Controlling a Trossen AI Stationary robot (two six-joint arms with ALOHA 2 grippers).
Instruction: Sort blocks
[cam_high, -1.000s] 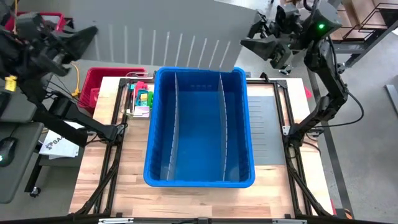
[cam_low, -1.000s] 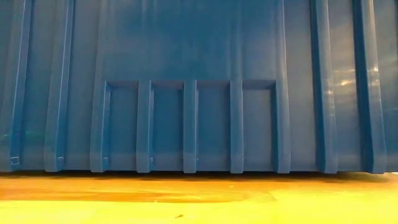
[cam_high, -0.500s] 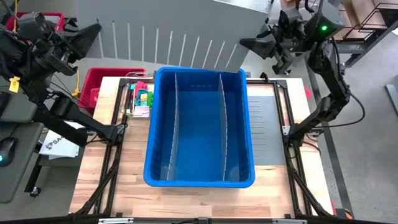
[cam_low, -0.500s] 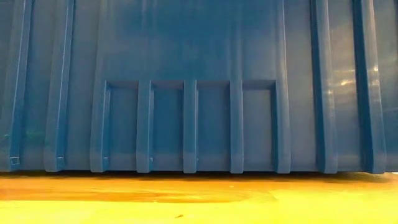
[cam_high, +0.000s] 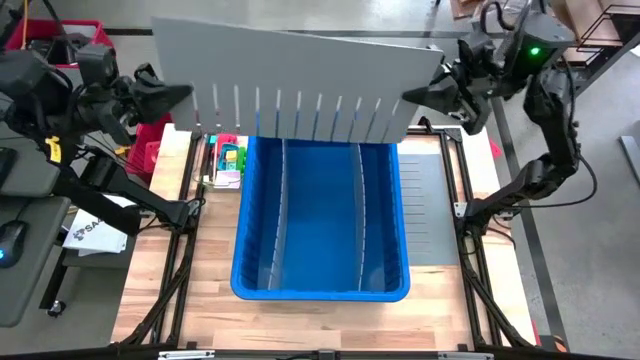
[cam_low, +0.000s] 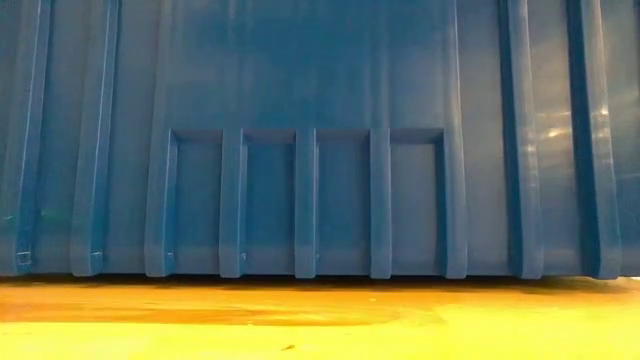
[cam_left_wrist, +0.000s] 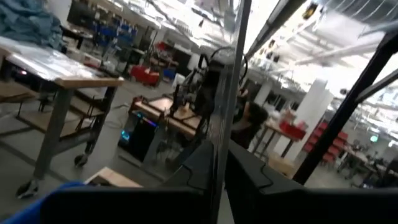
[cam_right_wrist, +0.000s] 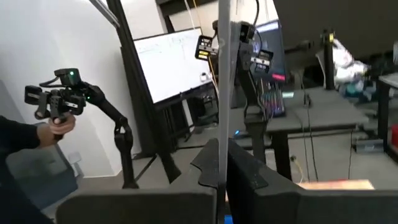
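A long grey panel (cam_high: 300, 70) with a row of slots along its near edge hangs above the far rim of the blue bin (cam_high: 320, 293). My left gripper (cam_high: 188, 95) is opening at its left end and my right gripper (cam_high: 408, 97) is shut on its right end. Each wrist view shows the panel edge-on (cam_left_wrist: 227, 118) (cam_right_wrist: 222, 93) between that arm's fingers. Two grey dividers (cam_high: 282, 200) (cam_high: 362, 200) stand in the bin. A small heap of coloured blocks (cam_high: 230, 157) lies on the table by the bin's far left corner. My left gripper has the panel's left end (cam_high: 197, 95) between its two fingers (cam_left_wrist: 199, 171), coming level from the table's left. The panel is lifted clear of the bin, slotted edge toward it. My right gripper pinches the panel's right end (cam_high: 402, 98) between its two fingers (cam_right_wrist: 245, 171), coming level from the table's right. The panel spans from here across to the other gripper.
A red basket (cam_high: 160, 130) stands at the far left, and a grey mat (cam_high: 425, 210) lies right of the bin. The low view is filled by the bin's near wall (cam_low: 300, 150). A person's hand with a handheld device (cam_right_wrist: 56, 121) shows beyond the table.
My right gripper has shut on the panel's right end. Both grippers have tipped and come a little toward the near edge. The panel has swung with them, its broad face now showing in the high view and its slotted edge over the bin's far rim.
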